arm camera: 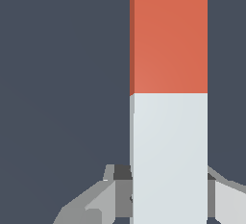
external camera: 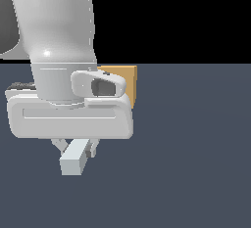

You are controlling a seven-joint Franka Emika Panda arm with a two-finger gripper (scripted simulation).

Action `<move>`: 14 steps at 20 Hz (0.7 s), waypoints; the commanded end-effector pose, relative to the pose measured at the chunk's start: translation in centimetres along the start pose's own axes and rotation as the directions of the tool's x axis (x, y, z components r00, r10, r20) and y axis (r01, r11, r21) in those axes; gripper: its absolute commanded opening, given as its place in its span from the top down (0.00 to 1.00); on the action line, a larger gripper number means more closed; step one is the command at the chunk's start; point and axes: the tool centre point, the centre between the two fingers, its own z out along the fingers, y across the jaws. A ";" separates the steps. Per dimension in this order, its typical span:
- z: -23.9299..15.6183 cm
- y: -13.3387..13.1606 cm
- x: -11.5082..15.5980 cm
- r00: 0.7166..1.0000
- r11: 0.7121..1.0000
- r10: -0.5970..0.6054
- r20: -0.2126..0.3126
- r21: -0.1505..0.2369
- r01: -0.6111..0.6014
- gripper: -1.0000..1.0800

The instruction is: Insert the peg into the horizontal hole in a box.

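My gripper [external camera: 77, 148] is shut on the peg, its grey fingers [external camera: 93, 146] on either side of the bar. In the exterior view only the peg's pale grey-white end [external camera: 73, 161] shows, pointing toward the camera below the hand. In the wrist view the gripper [arm camera: 169, 196] clamps the pale part [arm camera: 169, 155], and the orange-red part [arm camera: 169, 35] runs on ahead of the fingers [arm camera: 108, 196]. The tan box [external camera: 120, 81] stands behind the hand, mostly hidden by the arm. Its hole is hidden. The box is out of the wrist view.
The white arm and hand [external camera: 71, 114] fill the exterior view's left. A flat dark blue-grey floor [external camera: 196, 163] spreads all around, with black background above it.
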 end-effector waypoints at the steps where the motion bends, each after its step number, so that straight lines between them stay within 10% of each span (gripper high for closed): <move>1: -0.3 -0.2 2.5 1.000 1.000 0.021 0.000 -0.002 -0.021 1.00; 14: -1.5 -0.4 14.3 0.994 0.994 0.110 0.000 -0.002 -0.110 1.00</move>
